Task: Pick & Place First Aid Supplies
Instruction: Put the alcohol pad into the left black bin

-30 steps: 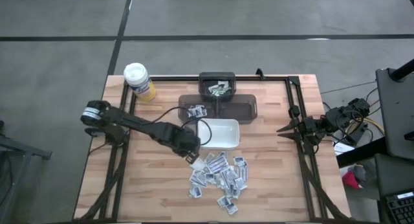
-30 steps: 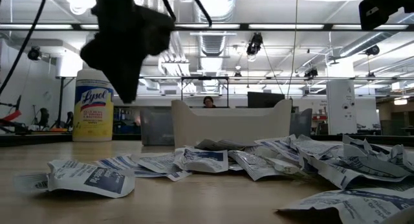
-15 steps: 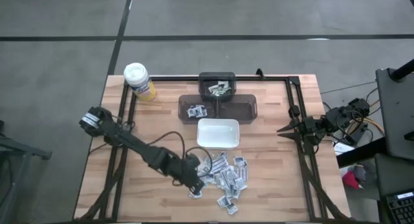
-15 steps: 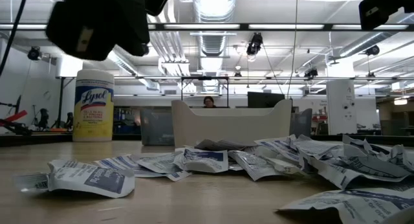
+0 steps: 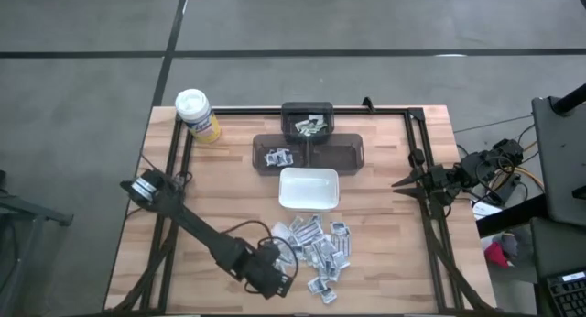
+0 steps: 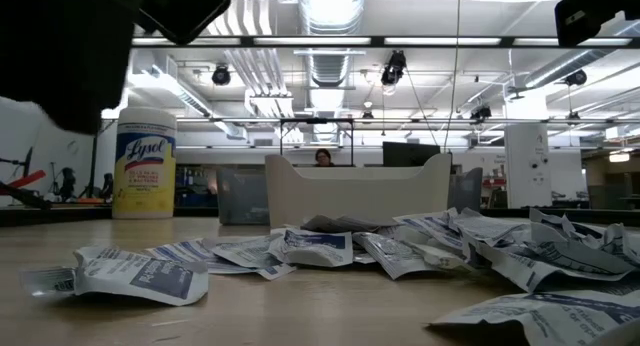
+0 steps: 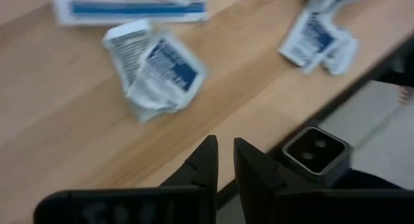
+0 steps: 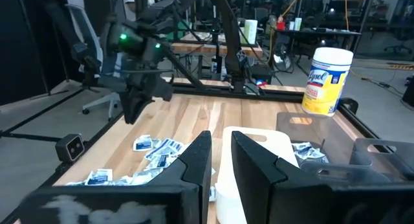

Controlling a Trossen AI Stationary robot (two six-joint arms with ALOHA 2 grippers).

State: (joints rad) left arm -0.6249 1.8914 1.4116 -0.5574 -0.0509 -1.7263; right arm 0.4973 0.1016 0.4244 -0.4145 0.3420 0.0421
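Jaws nearly closed, empty, on both grippers.
Left gripper (image 5: 275,282) hangs over the table's (image 5: 385,271) front edge beside the first aid packets (image 5: 316,248); right gripper (image 5: 400,182) waits at the right edge.

The surface (image 5: 385,253) is a light wooden butcher-block top edged by a black metal frame (image 5: 426,207). A yellow Lysol wipes canister (image 5: 196,114) with a white lid stands upright at the far left corner. A white rectangular dish (image 5: 309,189) sits near the centre. Just behind it lies a dark translucent tray (image 5: 352,153), and behind that a smaller dark bin (image 5: 308,111) against the frame's far rail. A small black camera (image 7: 316,150) is mounted below the near edge. Grey floor (image 5: 366,24) surrounds the surface. In the low view, a person (image 6: 322,157) shows above the dish rim, far back in the room.
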